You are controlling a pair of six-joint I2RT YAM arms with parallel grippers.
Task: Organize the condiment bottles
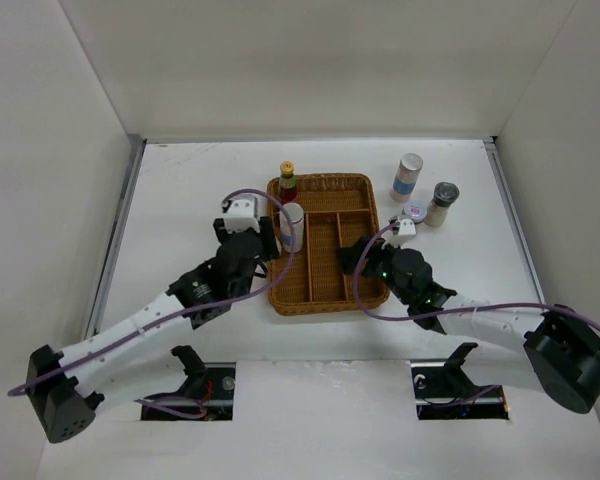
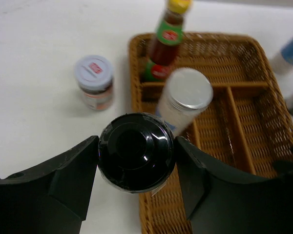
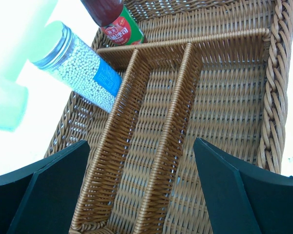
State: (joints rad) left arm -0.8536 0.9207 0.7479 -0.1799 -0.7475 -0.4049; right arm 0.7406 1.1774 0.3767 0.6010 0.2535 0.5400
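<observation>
At the left rim of the tray (image 2: pixel 133 73), the left gripper (image 2: pixel 136 144) has its two fingers closed against either side of the black-capped bottle (image 2: pixel 136 158). The wrist view looks straight down onto that cap, so the bottle's long axis runs up and down, cap uppermost. Its base is held clear of the table. Just beyond it a silver-lidded cylinder (image 2: pixel 188 90) stands in the left long compartment, lid up, close to the cross divider. Past that divider the sauce bottle (image 2: pixel 167 36) stands upright in the left end of the far compartment, yellow cap on top. Left of the tray, apart from it, a short jar (image 2: pixel 94 82) sits upright on the table (image 1: pixel 180 190). The right gripper (image 3: pixel 141 141) hangs over the near right part of the tray with its fingers spread wide and nothing between them. Beyond the tray's right side, on the table, stand a second cylinder (image 1: pixel 408 177), a dark-lidded jar (image 1: pixel 442 203) and a small purple-topped jar (image 1: pixel 414 212), all upright and near one another.
</observation>
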